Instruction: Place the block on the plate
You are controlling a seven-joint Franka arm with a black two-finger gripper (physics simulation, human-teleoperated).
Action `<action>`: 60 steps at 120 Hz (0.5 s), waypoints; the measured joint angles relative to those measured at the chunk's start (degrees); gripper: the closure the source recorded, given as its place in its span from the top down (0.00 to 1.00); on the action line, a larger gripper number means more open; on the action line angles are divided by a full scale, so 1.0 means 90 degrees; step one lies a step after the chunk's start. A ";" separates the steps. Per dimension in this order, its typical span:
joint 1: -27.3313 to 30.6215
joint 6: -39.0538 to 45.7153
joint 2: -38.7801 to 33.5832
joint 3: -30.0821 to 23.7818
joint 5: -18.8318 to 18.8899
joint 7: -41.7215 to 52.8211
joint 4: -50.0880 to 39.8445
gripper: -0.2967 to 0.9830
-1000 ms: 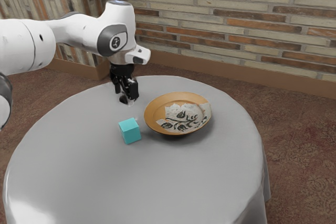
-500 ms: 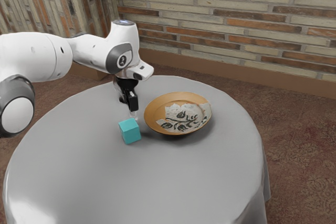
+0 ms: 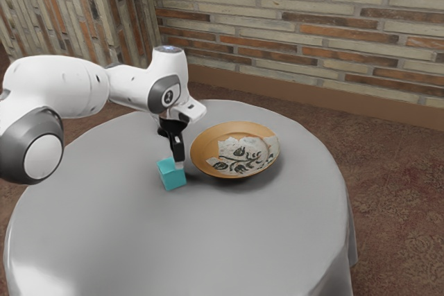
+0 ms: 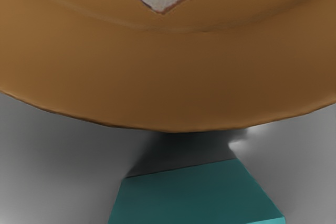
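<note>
Pincer first: the black 2-finger gripper (image 3: 178,164) is down at the block (image 3: 173,180), overlapping its upper corner on the plate side. Whether it is open, closed or gripping, I cannot tell.

In the exterior view, 1.0 s ago it hovers behind the block, clear of it; 0.5 s ago it is lower and nearer; now it reaches the block's top edge. The block and the plate (image 3: 200,147) keep their places, so the approach looks nearly finished and the grasp comes next, with lift and carry still to do. The block rests on the grey-clothed round table (image 3: 104,227), just beside the plate and not on it. It is 1 plain turquoise cube, flat-faced and sharp-edged, its top brighter than its sides.

In the wrist view, the block sits close under my hand, a deeper teal, with 1 pale strip along an edge. A dark shadow (image 4: 181,153) lies between it and the plate's orange-brown rim.
</note>
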 joint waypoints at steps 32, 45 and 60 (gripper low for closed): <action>-0.0005 0.0058 0.0149 -0.0003 -0.0134 0.0231 -0.0021 0.77; -0.0010 0.0070 0.0145 0.0000 -0.0189 0.0299 -0.0068 0.77; -0.0016 0.0078 0.0142 0.0000 -0.0237 0.0364 -0.0125 0.77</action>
